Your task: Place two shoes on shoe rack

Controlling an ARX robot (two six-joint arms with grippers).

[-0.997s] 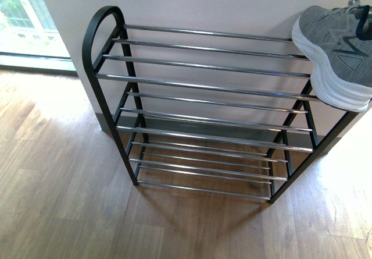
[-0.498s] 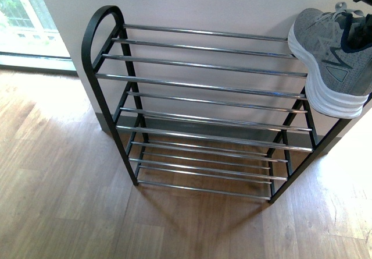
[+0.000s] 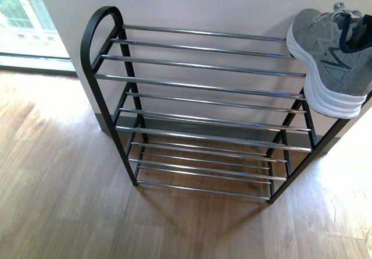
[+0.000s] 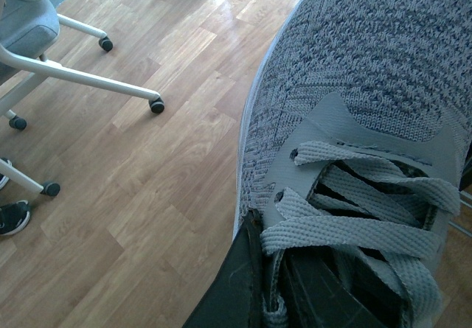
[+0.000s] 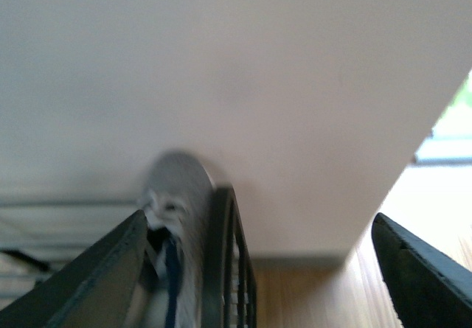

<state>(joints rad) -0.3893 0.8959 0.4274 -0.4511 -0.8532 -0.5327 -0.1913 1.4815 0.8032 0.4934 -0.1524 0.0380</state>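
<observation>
first sneaker [image 3: 328,58] on shoe rack [image 3: 203,86] top | right end effector [image 5: 258,221] apart | left end effector [image 4: 276,298] clamps second sneaker [image 4: 369,63]

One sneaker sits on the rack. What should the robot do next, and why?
Probably carry the second sneaker in the left tool toward the shoe rack. The first sneaker rests on its top bars, the right tool is open, and bare bars lie beside it.
</observation>
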